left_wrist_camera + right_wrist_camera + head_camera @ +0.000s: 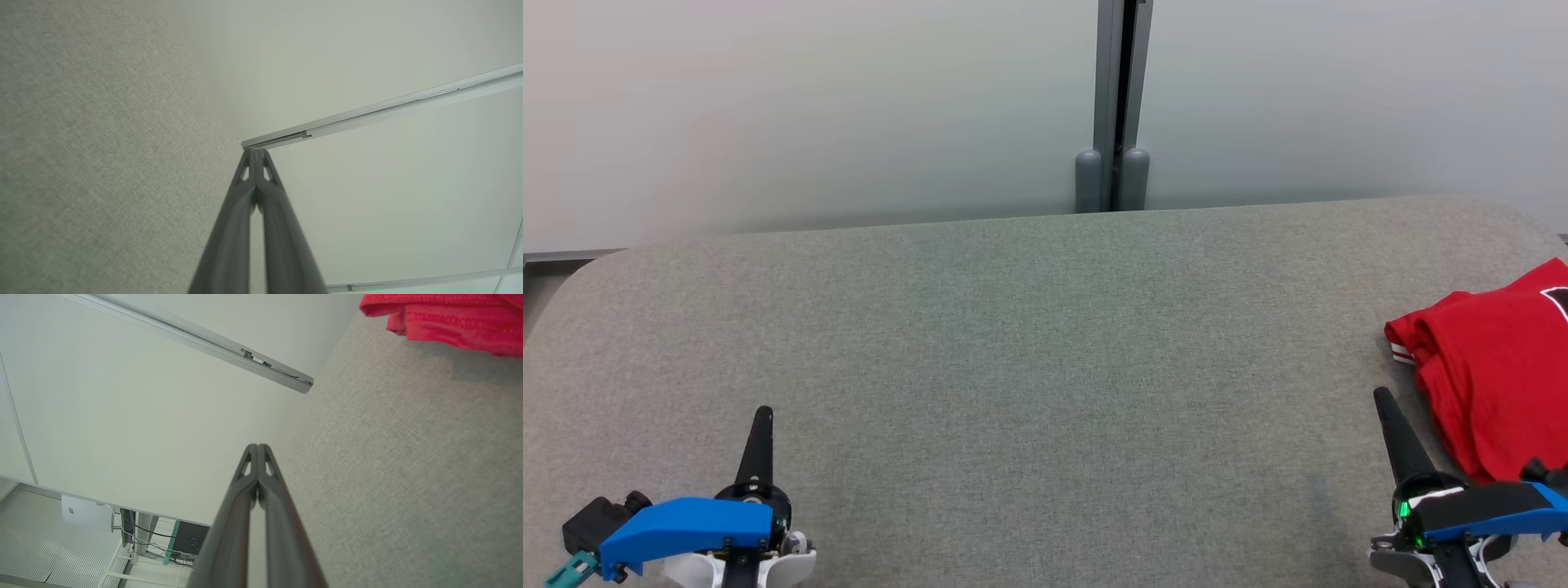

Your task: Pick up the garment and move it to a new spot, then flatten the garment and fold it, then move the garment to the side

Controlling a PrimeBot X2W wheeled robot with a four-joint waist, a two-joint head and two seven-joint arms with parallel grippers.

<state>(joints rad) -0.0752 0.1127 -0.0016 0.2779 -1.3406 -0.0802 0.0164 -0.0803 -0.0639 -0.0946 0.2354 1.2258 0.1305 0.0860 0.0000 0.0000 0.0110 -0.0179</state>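
Red garment point(1494, 376) at right frame edge, bunched end pointing left, long axis cropped; left gripper point(764, 412), right gripper point(1381, 395) closed, empty.

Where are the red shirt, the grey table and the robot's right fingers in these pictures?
red shirt point(1494, 384): head view, middle of the cloth.
grey table point(1013, 343): head view, bare middle of its top.
right fingers point(282, 531): right wrist view, on one finger's surface.

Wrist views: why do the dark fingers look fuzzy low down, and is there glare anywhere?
Left wrist view: fingers blur near the lens, tips sharp; the rail bows slightly. Right wrist view: same blur on its fingers; shirt casts a soft shadow on the table. Head view: even light, no glare.
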